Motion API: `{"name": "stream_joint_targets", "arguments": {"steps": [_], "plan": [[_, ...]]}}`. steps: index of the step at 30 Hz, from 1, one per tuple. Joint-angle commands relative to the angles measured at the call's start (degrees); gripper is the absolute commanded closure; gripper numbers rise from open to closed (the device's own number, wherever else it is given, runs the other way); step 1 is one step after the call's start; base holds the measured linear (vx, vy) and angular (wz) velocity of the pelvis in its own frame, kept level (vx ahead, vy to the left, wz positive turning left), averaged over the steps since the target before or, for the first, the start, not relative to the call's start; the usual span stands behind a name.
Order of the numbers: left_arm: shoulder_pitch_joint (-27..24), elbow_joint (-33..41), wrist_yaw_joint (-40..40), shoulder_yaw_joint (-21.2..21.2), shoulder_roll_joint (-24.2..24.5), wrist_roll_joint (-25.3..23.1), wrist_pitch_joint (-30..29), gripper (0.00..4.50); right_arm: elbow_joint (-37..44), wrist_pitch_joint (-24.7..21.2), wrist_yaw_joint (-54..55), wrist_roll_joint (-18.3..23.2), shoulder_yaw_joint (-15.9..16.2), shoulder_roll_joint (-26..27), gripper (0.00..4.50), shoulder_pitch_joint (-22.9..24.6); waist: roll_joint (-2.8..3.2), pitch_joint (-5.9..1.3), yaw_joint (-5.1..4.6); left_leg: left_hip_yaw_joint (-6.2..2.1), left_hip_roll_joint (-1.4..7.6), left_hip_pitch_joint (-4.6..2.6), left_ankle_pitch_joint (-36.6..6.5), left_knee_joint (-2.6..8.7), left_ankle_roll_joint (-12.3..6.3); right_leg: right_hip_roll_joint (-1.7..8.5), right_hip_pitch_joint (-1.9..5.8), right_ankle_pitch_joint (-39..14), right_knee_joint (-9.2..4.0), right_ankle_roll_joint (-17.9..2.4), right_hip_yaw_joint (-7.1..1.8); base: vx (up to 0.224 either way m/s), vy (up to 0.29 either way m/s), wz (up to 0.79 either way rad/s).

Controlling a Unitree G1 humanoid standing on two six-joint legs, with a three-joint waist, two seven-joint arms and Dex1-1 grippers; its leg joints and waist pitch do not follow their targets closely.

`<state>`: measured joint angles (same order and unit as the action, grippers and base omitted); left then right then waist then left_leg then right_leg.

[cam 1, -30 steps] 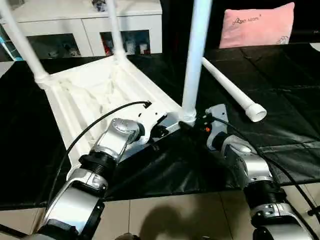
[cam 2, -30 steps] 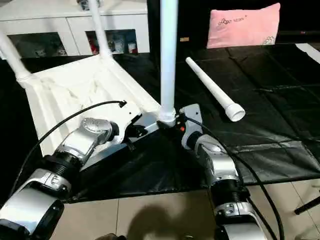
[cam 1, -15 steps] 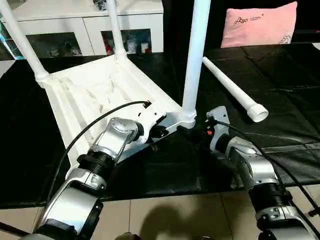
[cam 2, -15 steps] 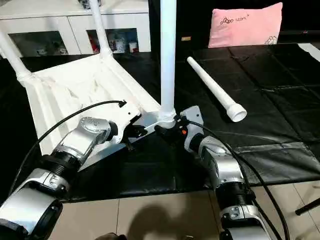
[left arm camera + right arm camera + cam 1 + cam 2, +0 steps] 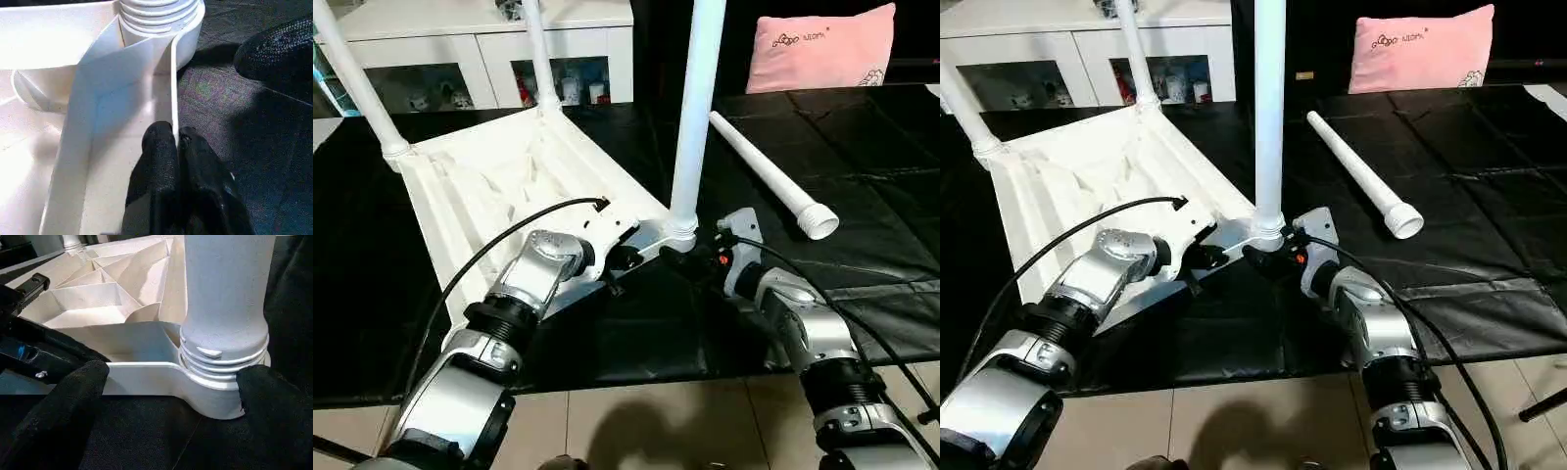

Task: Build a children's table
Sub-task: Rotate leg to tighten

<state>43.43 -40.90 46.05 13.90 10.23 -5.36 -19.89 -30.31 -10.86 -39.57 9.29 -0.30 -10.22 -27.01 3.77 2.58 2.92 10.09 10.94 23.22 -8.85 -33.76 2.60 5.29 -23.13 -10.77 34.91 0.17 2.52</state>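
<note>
A black sheet (image 5: 862, 196) covers a table across the middle of the head views. On it, in the left half of the frame, the white tabletop (image 5: 499, 186) lies upside down, ribbed underside up. Behind it, along the upper left edge, stands a white glass-door cabinet (image 5: 489, 59), and a pink cushion (image 5: 818, 47) sits at the upper right. Three legs stand upright in corner sockets: one at upper left (image 5: 357, 83), one at top centre (image 5: 538, 59) and the near leg (image 5: 695, 108) in the centre. A fourth leg (image 5: 769, 171) lies loose on the sheet right of centre. The left gripper (image 5: 176, 142) has its jaws pressed together, pinching the tabletop's thin rim beside the near socket. The right gripper (image 5: 171, 377) has its jaws spread wide, one on either side of that socket's base.
</note>
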Motion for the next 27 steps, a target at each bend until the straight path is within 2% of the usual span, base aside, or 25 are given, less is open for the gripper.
{"name": "stream_joint_targets", "arguments": {"steps": [1, 2, 3, 4, 5, 7, 8, 10, 11, 14, 18, 21, 25, 27], "plan": [[0.02, 2.85, 4.11, 1.14, 2.58, 0.15, 2.67, 4.5, 3.73, 0.54, -5.67, 1.55, 1.64, -2.08, 0.02, 0.68, -0.54, -3.91, 0.49, -0.51, 1.39, -1.37, -14.27, 3.93, -3.03, 2.5, 2.93, -6.91, -4.26, -14.13, -1.2, 0.0, 0.0, 0.0], [-4.38, 7.24, 13.84, 3.18, 9.57, 0.6, 5.64, 4.5, 8.23, 0.64, -16.8, 2.69, 3.0, -9.73, 0.02, 2.55, -3.54, -4.34, 0.99, -0.72, 1.53, -0.91, -11.45, 3.56, -4.65, 2.97, 4.03, -6.31, -3.34, -13.69, -1.13, 0.0, 0.0, 0.0], [-4.84, 7.69, 14.85, 3.39, 10.31, 0.64, 5.94, 4.5, 8.68, 0.64, -17.93, 2.79, 3.16, -10.51, 0.02, 2.73, -3.16, -3.81, 1.17, -0.49, 1.79, -0.82, -11.0, 3.84, -5.25, 2.95, 3.79, -6.77, -3.79, -12.64, -1.37, 0.0, 0.0, 0.0], [-6.62, 9.41, 18.74, 4.16, 13.13, 0.84, 7.12, 4.5, 10.43, 0.62, -22.3, 3.24, 3.69, -13.59, 0.02, 3.52, -2.07, -4.07, 1.02, -0.39, 2.07, -1.23, -9.73, 3.6, -5.65, 2.96, 3.05, -5.49, -3.52, -12.94, -1.53, 0.0, 0.0, 0.0], [-6.61, 9.32, 18.77, 4.19, 13.14, 0.81, 7.2, 4.5, 10.49, 0.71, -22.41, 3.27, 3.63, -13.74, 0.02, 3.67, -1.94, -3.79, 0.84, -0.07, 2.18, -1.48, -10.0, 3.61, -5.44, 2.31, 2.53, -4.5, -3.57, -13.74, -1.45, 0.0, 0.0, 0.0], [-6.58, 9.21, 18.91, 4.24, 13.22, 0.77, 7.38, 4.5, 10.53, 0.83, -22.58, 3.32, 3.43, -14.08, 0.02, 3.84, -2.34, -3.48, 0.77, 0.09, 1.96, -1.63, -11.91, 3.82, -4.65, 2.16, 2.43, -5.76, -3.7, -14.37, -1.41, 0.0, 0.0, 0.0], [-6.58, 9.18, 18.97, 4.24, 13.25, 0.77, 7.44, 4.5, 10.52, 0.89, -22.62, 3.32, 3.37, -14.18, 0.02, 3.87, -2.38, -3.37, 0.95, 0.11, 2.03, -1.97, -14.29, 3.94, -3.55, 2.48, 2.28, -9.27, -3.98, -14.43, -1.5, 0.0, 0.0, 0.0], [-6.58, 9.21, 19.36, 4.35, 13.36, 0.85, 7.75, 4.5, 10.58, 0.95, -22.81, 3.37, 3.31, -14.43, 0.02, 3.89, -2.22, -3.45, 1.12, 0.08, 2.12, -2.12, -14.75, 4.02, -2.99, 2.51, 2.16, -10.02, -4.02, -14.54, -1.52, 0.0, 0.0, 0.0], [-6.68, 9.51, 19.77, 4.58, 13.61, 1.11, 7.97, 4.5, 10.78, 0.95, -23.21, 3.61, 3.48, -14.75, 0.02, 3.95, -2.43, -3.51, 1.38, 0.09, 2.19, -2.13, -14.44, 4.0, -2.64, 2.51, 2.22, -9.3, -3.89, -14.64, -1.59, 0.0, 0.0, 0.0], [-7.32, 11.21, 21.62, 5.27, 14.74, 2.0, 8.65, 4.5, 11.77, 0.96, -25.58, 4.43, 4.69, -16.24, 0.02, 4.29, -2.4, -3.66, 2.07, 0.12, 2.12, -2.04, -12.82, 3.93, -2.92, 2.48, 2.37, -6.87, -3.56, -14.32, -1.68, 0.0, 0.0, 0.0], [-8.06, 13.37, 25.67, 5.89, 15.7, 2.22, 10.41, 4.5, 11.7, 1.82, -28.83, 3.04, 6.25, -16.59, 0.02, 3.82, -2.63, -3.63, 2.26, 0.26, 1.94, -1.69, -12.01, 3.73, -3.54, 2.58, 2.48, -7.28, -3.58, -13.79, -1.66, 0.0, 0.0, 0.0], [-8.73, 15.64, 27.8, 6.64, 16.04, 2.81, 10.4, 4.5, 9.23, 3.5, -26.71, 1.34, 6.76, -15.85, 0.02, 2.03, -2.46, -3.69, 2.32, 0.21, 2.06, -1.84, -11.46, 3.69, -3.23, 2.59, 2.3, -7.41, -3.45, -14.09, -1.65, 0.0, 0.0, 0.0], [-9.04, 17.38, 28.89, 7.82, 16.34, 3.41, 10.3, 4.5, 9.25, 4.4, -28.66, 1.33, 8.81, -15.97, 0.02, 1.47, -2.1, -3.7, 2.55, 0.29, 2.11, -2.12, -12.42, 3.74, -2.73, 2.38, 2.16, -7.14, -3.42, -14.28, -1.69, 0.0, 0.0, 0.0], [-9.08, 17.61, 29.22, 8.07, 16.18, 3.31, 10.32, 4.5, 9.62, 4.41, -30.17, 1.77, 9.26, -15.74, 0.02, 1.6, -2.22, -3.76, 2.76, 0.31, 2.06, -2.06, -12.42, 3.67, -2.89, 2.33, 2.3, -6.28, -3.32, -14.38, -1.66, 0.0, 0.0, 0.0]]}}
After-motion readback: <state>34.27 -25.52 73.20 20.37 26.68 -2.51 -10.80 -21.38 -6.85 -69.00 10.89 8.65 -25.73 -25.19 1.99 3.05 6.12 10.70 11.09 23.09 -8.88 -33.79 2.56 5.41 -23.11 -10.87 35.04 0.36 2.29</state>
